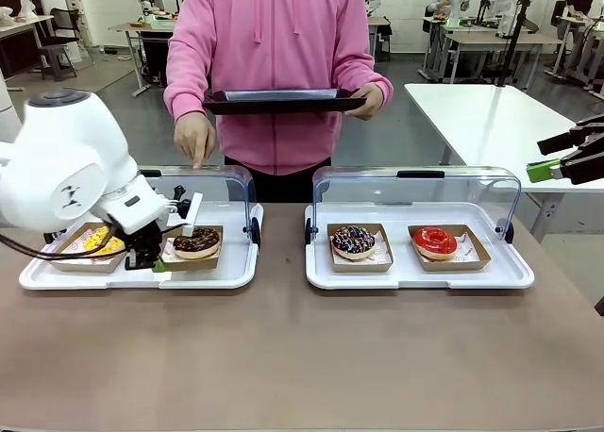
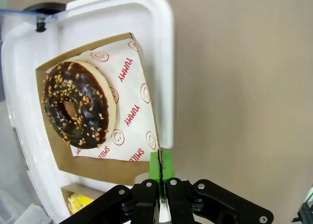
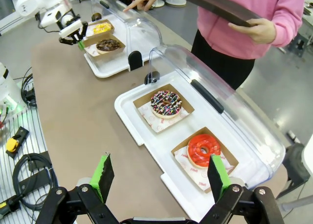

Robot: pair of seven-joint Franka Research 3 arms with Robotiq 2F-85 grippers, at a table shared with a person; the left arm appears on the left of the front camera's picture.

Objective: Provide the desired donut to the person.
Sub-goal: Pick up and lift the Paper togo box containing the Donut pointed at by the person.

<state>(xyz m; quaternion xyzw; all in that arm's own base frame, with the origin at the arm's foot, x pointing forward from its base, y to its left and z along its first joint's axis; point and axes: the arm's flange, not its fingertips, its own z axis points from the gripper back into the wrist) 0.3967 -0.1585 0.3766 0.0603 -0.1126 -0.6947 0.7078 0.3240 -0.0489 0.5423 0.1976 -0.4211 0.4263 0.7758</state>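
Observation:
A chocolate donut with nut bits (image 2: 76, 104) lies on printed paper in a brown cardboard tray (image 2: 143, 72), inside the left white case (image 1: 132, 276). My left gripper (image 2: 160, 159) is shut on that cardboard tray's near edge; in the front view the left gripper (image 1: 156, 260) sits at the tray's left corner. The person (image 1: 274, 45) in pink stands across the table, pointing one hand (image 1: 195, 140) down over the left case and holding a dark tray (image 1: 283, 100) in the other. My right gripper (image 3: 160, 177) hangs open, high above the table's right end (image 1: 557, 163).
A yellow donut (image 1: 102, 240) sits left of the chocolate one. The right case (image 1: 415, 274) holds a sprinkled donut (image 1: 354, 241) and a red donut (image 1: 435, 240). Both clear lids (image 1: 415, 191) stand raised at the far side. Bare brown table (image 1: 302, 357) lies in front.

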